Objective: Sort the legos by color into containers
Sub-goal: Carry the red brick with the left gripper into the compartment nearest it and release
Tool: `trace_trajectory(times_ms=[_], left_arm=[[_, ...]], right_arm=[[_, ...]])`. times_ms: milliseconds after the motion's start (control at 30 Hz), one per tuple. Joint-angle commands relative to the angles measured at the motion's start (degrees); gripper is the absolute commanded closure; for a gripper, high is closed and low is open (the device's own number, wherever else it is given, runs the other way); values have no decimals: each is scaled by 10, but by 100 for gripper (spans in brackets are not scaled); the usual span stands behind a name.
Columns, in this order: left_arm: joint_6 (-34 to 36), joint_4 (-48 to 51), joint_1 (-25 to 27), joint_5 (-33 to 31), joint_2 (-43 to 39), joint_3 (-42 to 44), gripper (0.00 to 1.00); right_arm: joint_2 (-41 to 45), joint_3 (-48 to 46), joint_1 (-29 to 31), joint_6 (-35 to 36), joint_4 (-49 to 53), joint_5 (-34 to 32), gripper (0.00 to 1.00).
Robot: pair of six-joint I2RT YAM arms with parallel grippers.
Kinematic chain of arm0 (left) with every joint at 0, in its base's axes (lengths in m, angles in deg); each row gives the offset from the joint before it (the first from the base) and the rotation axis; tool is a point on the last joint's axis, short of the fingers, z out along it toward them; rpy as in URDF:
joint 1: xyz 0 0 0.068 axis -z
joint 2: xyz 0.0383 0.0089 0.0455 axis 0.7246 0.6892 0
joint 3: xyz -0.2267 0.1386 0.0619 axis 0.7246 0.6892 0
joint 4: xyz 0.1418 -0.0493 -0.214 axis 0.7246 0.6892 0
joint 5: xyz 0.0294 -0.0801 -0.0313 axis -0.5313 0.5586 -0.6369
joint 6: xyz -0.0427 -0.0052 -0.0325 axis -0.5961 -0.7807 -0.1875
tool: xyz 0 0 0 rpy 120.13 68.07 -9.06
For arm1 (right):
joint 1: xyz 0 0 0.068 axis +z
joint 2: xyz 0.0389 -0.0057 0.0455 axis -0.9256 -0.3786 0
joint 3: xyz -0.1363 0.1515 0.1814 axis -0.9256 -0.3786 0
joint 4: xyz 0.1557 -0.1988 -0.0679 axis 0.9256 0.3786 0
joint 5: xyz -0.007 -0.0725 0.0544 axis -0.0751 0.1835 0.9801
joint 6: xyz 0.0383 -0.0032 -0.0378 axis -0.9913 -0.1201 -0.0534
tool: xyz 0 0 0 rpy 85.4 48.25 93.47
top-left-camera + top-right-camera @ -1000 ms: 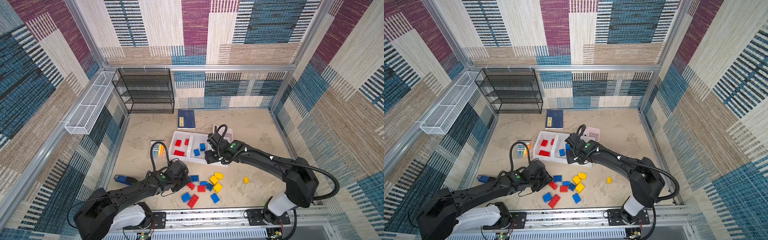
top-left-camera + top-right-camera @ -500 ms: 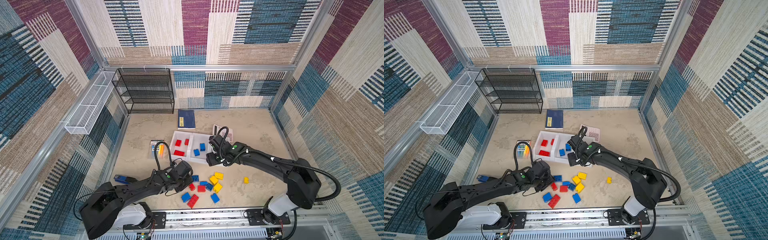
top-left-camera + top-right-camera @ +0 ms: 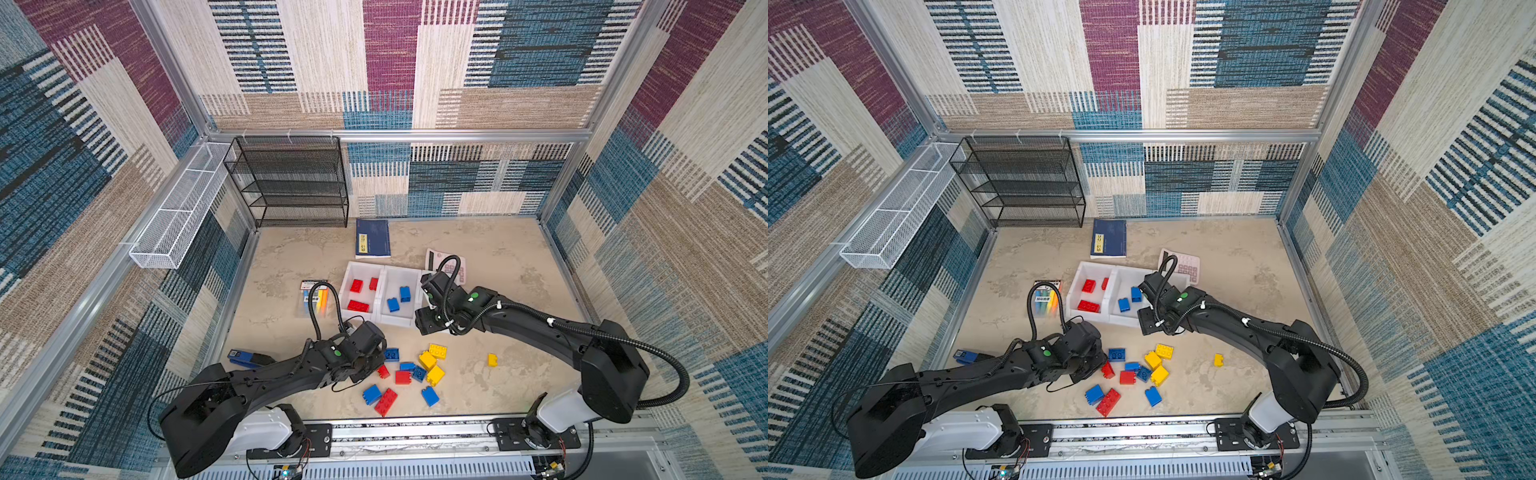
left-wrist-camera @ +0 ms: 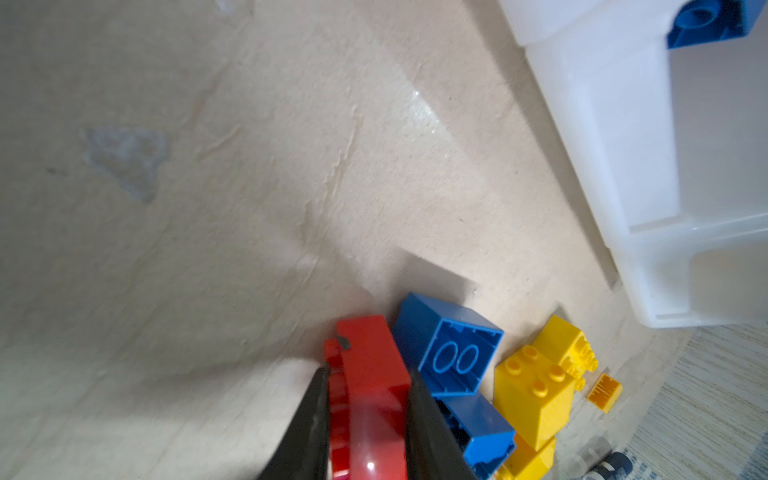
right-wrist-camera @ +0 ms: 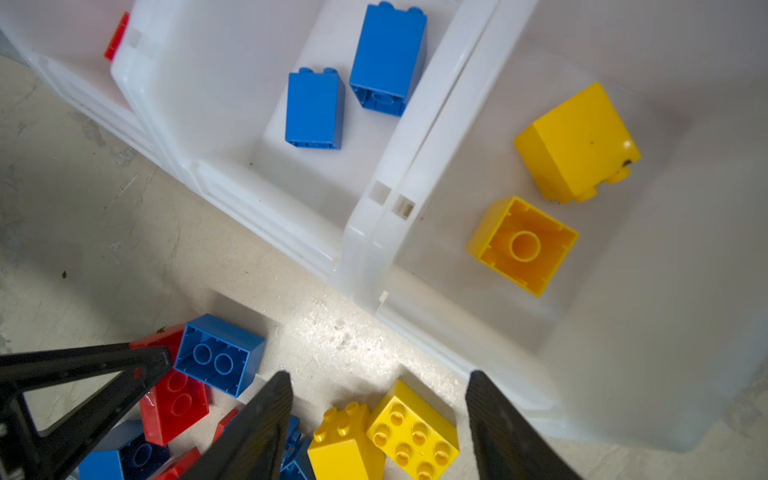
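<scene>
Beige tabletop [image 3: 498,257] inside patterned walls [image 3: 390,62]: left gripper [image 4: 368,374] pinches a red brick [image 4: 370,345]; right gripper [image 5: 379,376] hangs open, holding nothing, at the edge of the containers [image 5: 365,232]; open surface toward the right wall

A: What's near the black mesh rack [image 3: 291,183]?
B: A white wire basket [image 3: 178,216] left of it, blue booklet [image 3: 372,237] just beside its base; calculator [image 3: 434,257], marker pack [image 3: 322,297], blue stapler [image 3: 243,357] well in front.

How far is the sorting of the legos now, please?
Done: the containers hold three red legos, two blue legos, two yellow legos. In hand: the left gripper is shut on a red brick; the right gripper is open, empty. Left: about eleven loose bricks on the table.
</scene>
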Motion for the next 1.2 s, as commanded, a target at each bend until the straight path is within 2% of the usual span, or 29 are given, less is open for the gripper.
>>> trace_trajectory(times_ms=[0, 233, 333, 467, 600, 767, 1033, 1167], left_arm=[[-6, 6, 0, -29, -8, 2, 82], [17, 16, -17, -44, -39, -2, 84], [52, 27, -57, -26, -49, -21, 85], [128, 48, -137, 16, -39, -75, 86], [206, 75, -211, 42, 0, -157, 86], [290, 97, -258, 41, 72, -258, 85], [351, 105, -292, 69, 204, -369, 82], [367, 108, -295, 92, 244, -401, 71]], right_arm=[[5, -1, -1, -4, -14, 2, 31], [9, 0, -1, -5, -8, -1, 31], [10, 0, -1, -6, -8, -1, 31], [13, 0, 0, -8, -8, -1, 31], [17, 1, -1, -11, -4, -4, 31], [25, -1, 0, -17, 1, -8, 32], [42, -12, -1, -28, 9, -12, 32], [49, -14, -1, -32, 19, -16, 31]])
